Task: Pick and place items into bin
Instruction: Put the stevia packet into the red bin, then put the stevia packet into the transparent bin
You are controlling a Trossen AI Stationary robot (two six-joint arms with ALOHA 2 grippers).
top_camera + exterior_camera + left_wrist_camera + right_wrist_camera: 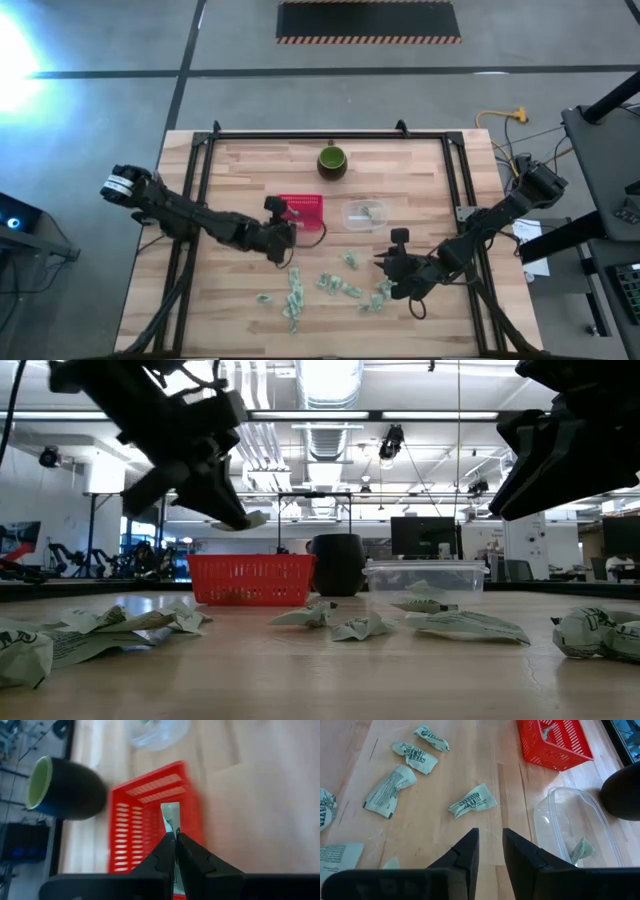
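Note:
Several pale green-and-white wrapped pieces (330, 285) lie scattered on the near half of the wooden table, and they also show in the low view (330, 618). My left gripper (287, 226) hangs over the near edge of the red basket (303, 210), shut on one piece (170, 816). My right gripper (490, 839) hovers open above the table near one piece (473, 803) and touches nothing; in the high view it (384, 262) is among the scattered pieces. A piece lies inside the basket (555, 740). My left gripper pinches one wrapped piece between its two fingers, holding it by the end (171, 831) nearest the fingertips. The rest sticks out past the tips. The fingers slant down from the table's left. The piece (252, 518) is lifted clear, above the red basket (250, 578).
A clear plastic container (364, 215) stands right of the basket with a piece inside (582, 849). A dark green round cup (332, 161) stands behind them near the far edge. Black frame rails (205, 180) run along the table's sides. Bare wood lies at the near left.

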